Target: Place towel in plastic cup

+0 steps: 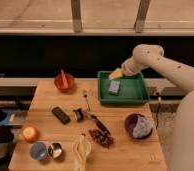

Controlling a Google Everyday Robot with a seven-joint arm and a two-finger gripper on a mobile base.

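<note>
Over the far left corner of the green tray hangs the gripper, jaws apart. Well away from them, near right, the towel lies in the purple bowl.

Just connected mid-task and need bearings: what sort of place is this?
Probably a staged test bench rather than a lived-in kitchen: a wooden table scattered with mismatched items, a green tray on it, and the robot's hand above the tray's far edge.
</note>
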